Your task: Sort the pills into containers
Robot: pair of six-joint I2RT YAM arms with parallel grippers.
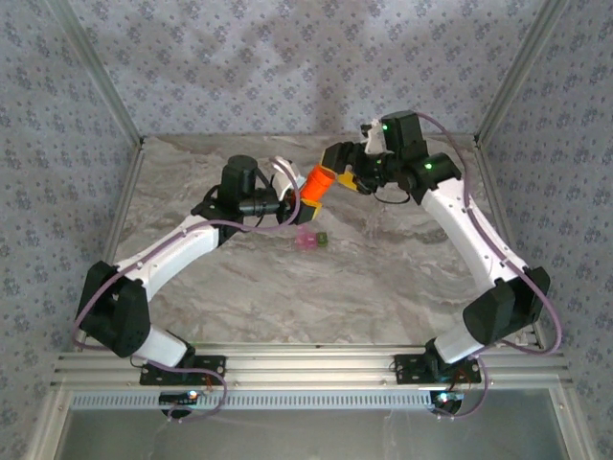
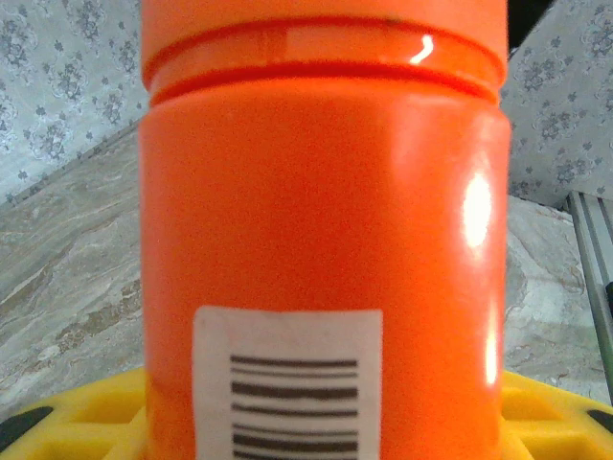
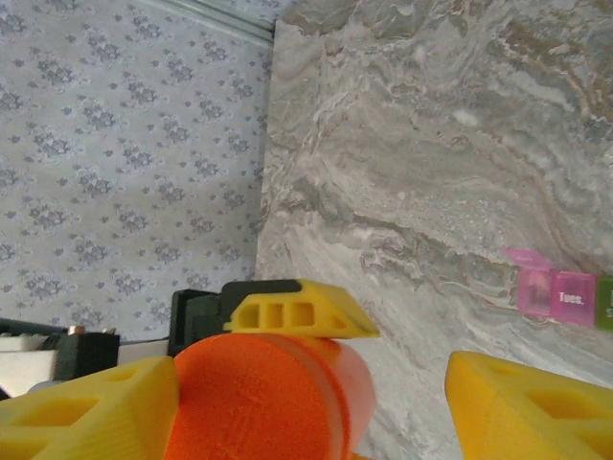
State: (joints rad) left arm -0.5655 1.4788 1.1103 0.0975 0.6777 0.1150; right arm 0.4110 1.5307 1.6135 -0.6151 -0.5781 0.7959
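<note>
Top camera first: the left end effector (image 1: 293, 201) is grasping the orange bottle (image 1: 315, 188) a bit above the middle of the frame. The bottle is tilted, with its cap end pointing to the upper right. The right end effector (image 1: 347, 178) is right at that cap end. The containers (image 1: 314, 240) sit on the marble counter (image 1: 383, 278) just below the bottle, pink compartment (image 1: 306, 240) on the left and green compartment (image 1: 323, 239) joined on the right. Neither end effector touches them.

Left wrist cam: the bottle body is dead centre and huge, with a white barcode label (image 2: 289, 383) low down. The yellow fingers (image 2: 77, 422) peek out at both bottom corners, hugging its sides.

Right wrist cam: you look down on the round orange cap (image 3: 263, 398) at the bottom. One yellow finger (image 3: 86, 412) sits against its left side, while the other at lower right is clearly apart from it, so this end effector is released, just straddling the cap. The containers show at the right edge of the frame, and the pink compartment reads "Tues."
</note>
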